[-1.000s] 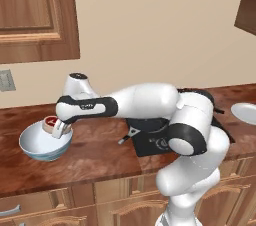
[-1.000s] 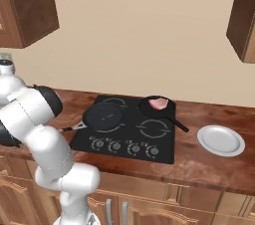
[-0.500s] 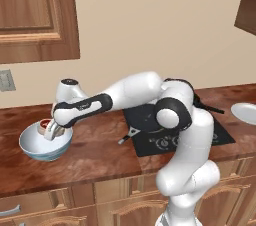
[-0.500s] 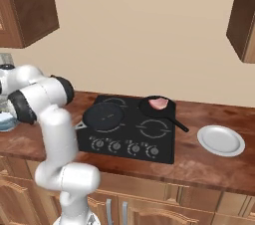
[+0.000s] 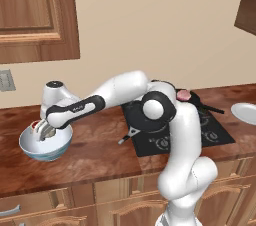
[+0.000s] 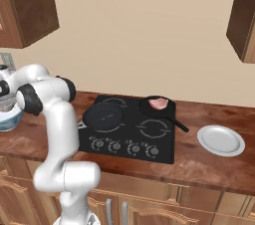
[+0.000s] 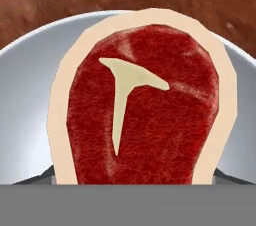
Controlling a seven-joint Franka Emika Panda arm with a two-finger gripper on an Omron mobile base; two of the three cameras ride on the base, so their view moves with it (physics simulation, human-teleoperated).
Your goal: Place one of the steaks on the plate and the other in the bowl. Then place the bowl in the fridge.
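Observation:
One steak [image 7: 142, 105], red with a pale fat rim and a white bone mark, hangs just over the white inside of the bowl [image 7: 30, 100]. My gripper [image 7: 130, 180] is shut on it, a dark fingertip at each side. From the left base view the gripper [image 5: 42, 131] reaches down into the white-and-blue bowl [image 5: 46, 147] at the counter's left end, with a bit of steak [image 5: 35, 124] showing. The other steak [image 6: 158, 103] lies in the black frying pan [image 6: 160, 108] on the stove. The white plate [image 6: 221, 140] sits on the counter right of the stove. The fridge is out of view.
A black stovetop [image 6: 127, 127] with front knobs fills the counter's middle; a second dark round pan [image 6: 103, 115] rests on its left burner. Wooden wall cabinets [image 5: 37, 15] hang above the bowl. Brown counter [image 5: 95, 157] lies between bowl and stove.
The arm's elbow has swung up and over the stove while the hand stayed at the bowl, shifting slightly left. The steak remains in the grip above the bowl.

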